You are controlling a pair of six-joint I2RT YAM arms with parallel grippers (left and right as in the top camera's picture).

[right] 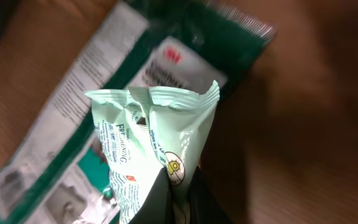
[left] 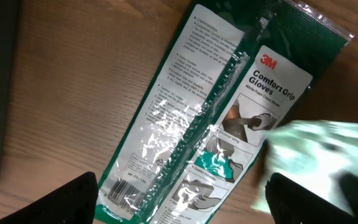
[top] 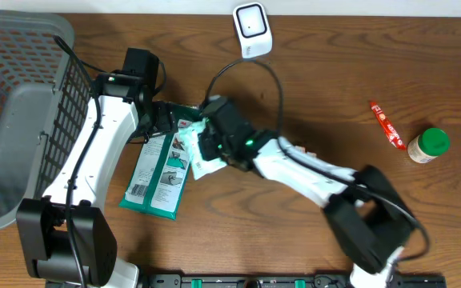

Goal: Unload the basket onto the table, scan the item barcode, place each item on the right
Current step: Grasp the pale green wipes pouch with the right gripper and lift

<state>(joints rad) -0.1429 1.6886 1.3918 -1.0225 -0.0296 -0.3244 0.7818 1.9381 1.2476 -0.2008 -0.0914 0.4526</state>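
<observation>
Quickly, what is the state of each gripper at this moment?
The left gripper is open, holding nothing.
The right gripper is closed on the packet.

The brown wooden table point(top: 318, 72) carries a green-and-white gloves packet point(top: 157, 172), lying flat under the left gripper point(top: 157, 120) and just left of the right gripper point(top: 206, 148). A white scanner point(top: 252, 30) stands beyond the right gripper. A red stick packet point(top: 387, 124) and a green-lidded jar point(top: 429, 146) lie well off to its right. A grey basket point(top: 22, 112) sits left of the left gripper.
</observation>
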